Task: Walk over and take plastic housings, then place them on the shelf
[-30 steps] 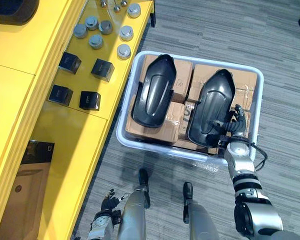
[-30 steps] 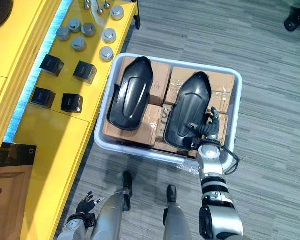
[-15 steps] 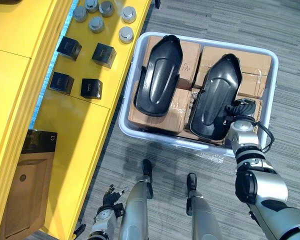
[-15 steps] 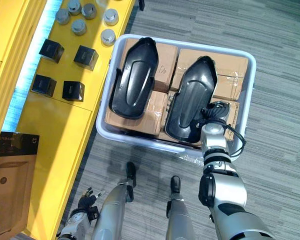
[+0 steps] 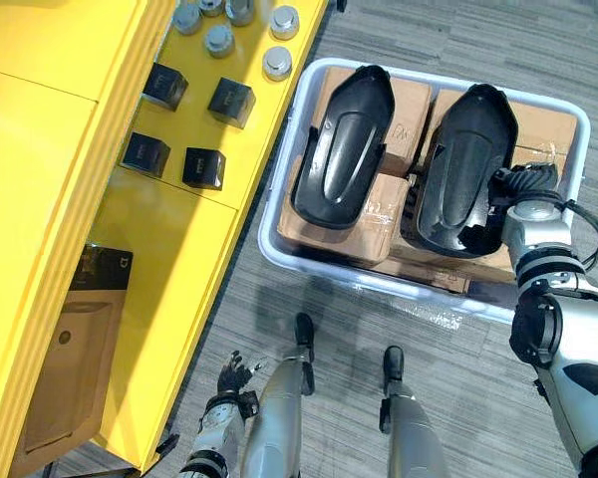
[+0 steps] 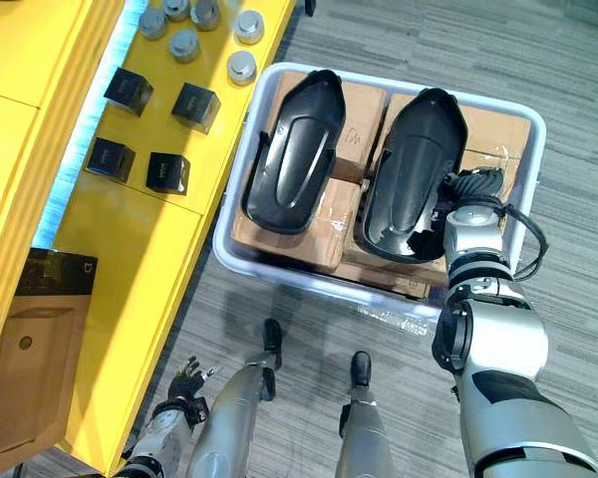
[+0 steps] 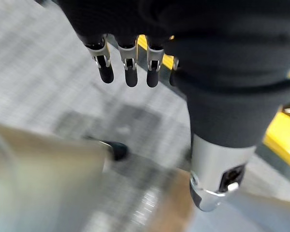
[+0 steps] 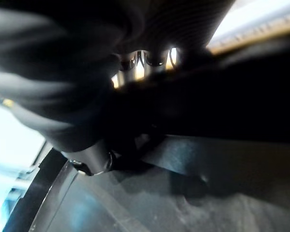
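Note:
Two black plastic housings lie side by side on cardboard boxes in a white bin. The left housing lies untouched. My right hand is at the near right edge of the right housing, its fingers curled over that dark edge. My left hand hangs low beside the yellow shelf, fingers straight and holding nothing.
The yellow shelf runs along the left of the bin. On it stand small black boxes, several silver caps and a flat brown carton. Grey floor surrounds the bin.
The view has shifted as I came closer. My right hand has moved up along the right housing's edge and its fingers have curled onto it. The left hand stays open.

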Robot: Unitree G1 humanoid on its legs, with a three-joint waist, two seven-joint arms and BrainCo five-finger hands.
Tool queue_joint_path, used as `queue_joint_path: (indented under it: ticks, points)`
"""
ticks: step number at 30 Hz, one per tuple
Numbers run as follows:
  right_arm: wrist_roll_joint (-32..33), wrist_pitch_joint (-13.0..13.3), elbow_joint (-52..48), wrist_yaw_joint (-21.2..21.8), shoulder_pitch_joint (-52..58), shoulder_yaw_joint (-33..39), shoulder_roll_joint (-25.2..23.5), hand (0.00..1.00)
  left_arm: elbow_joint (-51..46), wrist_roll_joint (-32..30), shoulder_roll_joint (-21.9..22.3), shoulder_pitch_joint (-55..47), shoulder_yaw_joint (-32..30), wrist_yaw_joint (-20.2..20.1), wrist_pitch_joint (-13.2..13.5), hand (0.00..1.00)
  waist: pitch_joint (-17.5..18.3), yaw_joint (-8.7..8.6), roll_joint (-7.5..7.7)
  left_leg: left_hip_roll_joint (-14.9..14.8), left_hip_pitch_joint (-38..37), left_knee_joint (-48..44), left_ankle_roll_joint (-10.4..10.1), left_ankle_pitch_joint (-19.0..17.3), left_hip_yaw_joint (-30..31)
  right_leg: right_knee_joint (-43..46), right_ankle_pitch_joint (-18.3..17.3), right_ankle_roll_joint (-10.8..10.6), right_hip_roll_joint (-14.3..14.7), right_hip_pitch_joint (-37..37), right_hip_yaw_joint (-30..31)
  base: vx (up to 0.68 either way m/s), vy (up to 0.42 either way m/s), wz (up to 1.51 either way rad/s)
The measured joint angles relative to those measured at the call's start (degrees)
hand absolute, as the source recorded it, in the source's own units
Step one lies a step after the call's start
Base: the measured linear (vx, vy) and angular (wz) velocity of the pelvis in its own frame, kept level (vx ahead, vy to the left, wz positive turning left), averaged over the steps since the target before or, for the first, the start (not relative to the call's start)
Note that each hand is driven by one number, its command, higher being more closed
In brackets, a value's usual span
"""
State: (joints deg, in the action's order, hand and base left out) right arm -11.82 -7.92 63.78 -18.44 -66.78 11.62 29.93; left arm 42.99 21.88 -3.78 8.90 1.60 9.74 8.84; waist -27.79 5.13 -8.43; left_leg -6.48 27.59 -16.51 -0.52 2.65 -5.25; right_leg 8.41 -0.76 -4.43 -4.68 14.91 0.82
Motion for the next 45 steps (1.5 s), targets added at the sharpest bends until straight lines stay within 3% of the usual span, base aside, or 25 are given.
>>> queue_joint_path:
  ticks: [4,7,11,14,18,21,24,33,41,42,45]
  points:
    - [-7.4,0.0,-18.7,-0.7,6.9,-2.3,0.0,1.00,-23.2,3.2,0.6,-5.3,0.0,0.1,2.8,0.00,0.0,-1.44,-0.01,0.8,-2.6,1.6,0.1,0.5,0.1,-1.3,0.0,0.0,-0.7,-2.7,-0.4,0.01,0.004,0.08]
    - [-13.2,-0.2,-29.3,-0.9,14.4,-2.7,-0.7,1.00,-32.9,3.7,0.8,-6.5,0.1,0.0,3.0,0.00,0.4,-2.71,0.19,1.3,-5.3,4.1,-0.1,1.6,0.0,-2.0,0.0,0.0,-1.0,-4.6,-0.6,0.05,-0.014,0.05]
    - [-18.1,-0.3,-35.9,-0.8,22.6,-2.9,-3.8,1.00,-39.7,3.7,0.7,-5.7,1.8,-0.1,3.1,0.00,2.4,-3.58,1.09,1.6,-8.1,8.5,-0.5,3.6,-1.1,-2.4,0.0,-0.1,-1.0,-5.1,-0.1,0.06,-0.025,-0.10]
    - [-21.0,-0.3,-37.1,-0.7,26.4,-3.9,-5.2,1.00,-39.9,5.4,-0.2,-1.4,6.1,-1.2,3.0,0.00,3.7,-4.55,1.97,1.6,-11.1,13.4,-0.8,6.0,-1.6,-3.3,0.2,-0.4,-0.7,-6.0,0.0,0.03,-0.025,-0.05]
    - [-23.6,-0.1,-44.8,-0.8,31.0,-8.7,-7.0,1.00,-35.8,14.4,-1.2,7.8,14.5,-3.1,2.6,0.00,6.6,-6.32,3.43,1.3,-15.0,20.3,-1.3,9.4,-2.6,-3.7,0.3,-0.4,-0.2,-6.5,0.3,0.02,-0.006,-0.10]
    - [-24.8,0.3,-50.4,-1.5,34.0,-11.1,-9.7,1.00,-32.7,21.5,-1.3,12.3,18.7,-4.0,1.7,0.00,9.4,-7.79,4.24,1.2,-16.1,21.4,-1.4,9.9,-2.8,-3.8,0.3,-0.4,-0.1,-6.9,0.4,0.03,0.021,-0.05]
    - [-25.3,0.6,-55.4,-2.8,36.8,-12.7,-11.6,1.00,-31.7,25.3,-1.1,14.1,21.2,-4.1,1.4,0.00,10.5,-7.81,4.63,1.0,-17.2,21.5,-1.4,9.9,-2.8,-4.0,0.3,-0.4,-0.1,-8.1,0.3,0.00,0.000,0.00]
    - [-25.8,2.8,-61.3,-3.9,42.9,-18.8,-16.6,1.00,-28.8,27.6,-1.0,13.9,25.6,-2.8,-0.2,0.00,14.6,-7.65,5.26,1.1,-19.0,21.8,-1.5,9.9,-2.4,-5.6,0.5,-0.4,-0.3,-10.9,-0.2,-0.01,0.009,0.02]
    - [-25.7,4.7,-63.0,-4.0,44.9,-21.4,-17.8,1.00,-28.7,28.7,-1.4,13.8,26.6,-2.6,-0.2,0.00,17.2,-7.64,6.15,1.3,-19.5,21.8,-1.5,9.9,-2.2,-7.4,1.3,-0.5,-0.5,-12.4,-0.5,0.00,0.002,0.01]
    - [-25.7,4.7,-63.0,-4.0,45.1,-21.4,-18.1,1.00,-28.7,28.7,-1.6,13.8,26.7,-2.6,-0.2,1.00,17.5,-7.64,6.27,1.3,-19.6,21.8,-1.5,9.9,-2.0,-7.7,1.5,-0.4,-0.5,-12.7,-0.7,0.00,0.010,0.06]
    - [-25.5,4.7,-63.2,-3.9,46.6,-21.8,-18.6,1.00,-28.7,28.7,-1.9,13.2,26.9,-2.6,-0.1,1.00,18.6,-7.61,6.62,1.3,-19.6,21.8,-1.6,9.9,-1.3,-8.2,1.5,-0.4,-0.5,-12.9,-1.5,0.00,0.012,0.12]
